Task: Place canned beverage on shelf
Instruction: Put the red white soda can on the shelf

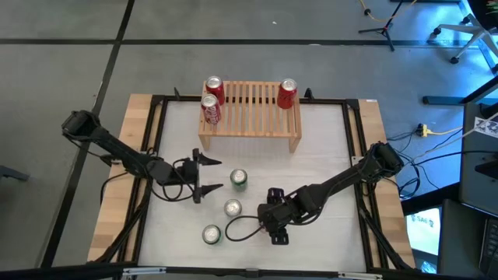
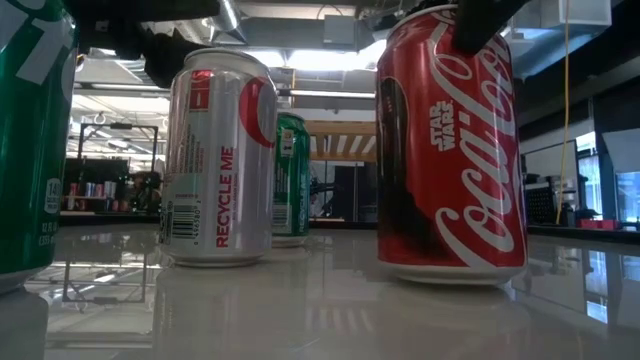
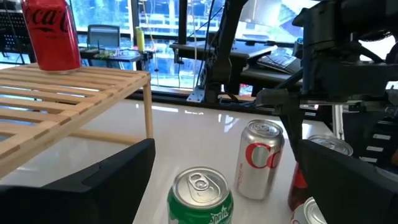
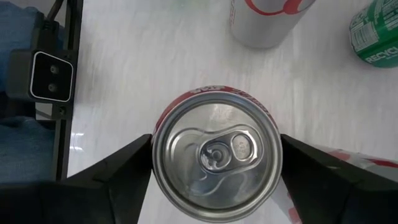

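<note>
**Right gripper clamps a red can near the table's front**

The right gripper (image 4: 216, 163) points down at a slant over a red cola can (image 4: 216, 165) that stands upright on the white table (image 1: 327, 148), near the front edge. Its two fingers press against opposite sides of the can's rim — a firm grip, with the can's base on the tabletop in the low view.

The left gripper (image 1: 208, 173) is held well above the table with its fingers spread wide and holding nothing. A green can (image 1: 238, 180) stands lower down, just beyond its fingertips. A silver can (image 1: 232, 208) stands nearer the front, between the two grippers, and another green can (image 1: 212, 233) is closer still to the front edge.

The shelf (image 1: 250, 115) — a low rack of light wooden slats — sits at the back of the table. Three red cans already stand on it: two touching at the left end (image 1: 212, 99), one at the back right corner (image 1: 287, 93).
</note>
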Robot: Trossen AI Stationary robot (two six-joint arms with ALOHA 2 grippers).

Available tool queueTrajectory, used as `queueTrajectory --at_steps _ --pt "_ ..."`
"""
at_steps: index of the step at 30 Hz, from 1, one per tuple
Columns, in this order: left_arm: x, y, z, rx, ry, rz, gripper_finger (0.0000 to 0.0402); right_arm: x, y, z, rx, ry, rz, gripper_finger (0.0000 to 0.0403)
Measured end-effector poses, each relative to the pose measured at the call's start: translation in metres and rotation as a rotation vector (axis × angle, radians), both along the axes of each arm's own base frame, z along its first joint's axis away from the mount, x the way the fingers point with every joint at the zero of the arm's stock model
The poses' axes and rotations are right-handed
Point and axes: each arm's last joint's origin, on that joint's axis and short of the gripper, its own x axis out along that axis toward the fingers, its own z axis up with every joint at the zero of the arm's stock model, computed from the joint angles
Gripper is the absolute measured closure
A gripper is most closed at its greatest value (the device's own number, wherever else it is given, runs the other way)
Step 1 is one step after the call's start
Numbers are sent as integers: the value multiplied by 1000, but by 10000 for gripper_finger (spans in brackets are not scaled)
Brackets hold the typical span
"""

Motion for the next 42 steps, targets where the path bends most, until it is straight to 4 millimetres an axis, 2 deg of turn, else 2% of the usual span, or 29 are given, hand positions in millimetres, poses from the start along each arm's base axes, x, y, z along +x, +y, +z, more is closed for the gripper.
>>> queueTrajectory --at_steps 3,9,11,20,33,42 --pt "0 0 0 1 -3 -1 20 0 0 0 -5 -2 10 81" --pt "0 0 1 4 -5 -1 20 0 0 0 -6 1 24 16" --pt "0 0 1 4 -5 -2 20 0 0 0 -6 0 23 8" --pt "0 0 1 -18 -14 -2 20 0 0 0 -11 -3 20 39" --pt "0 0 1 -21 -14 -2 20 2 -1 0 -7 -13 18 45" --pt "0 0 1 -21 -14 -1 20 6 -4 2 57 -22 31 47"
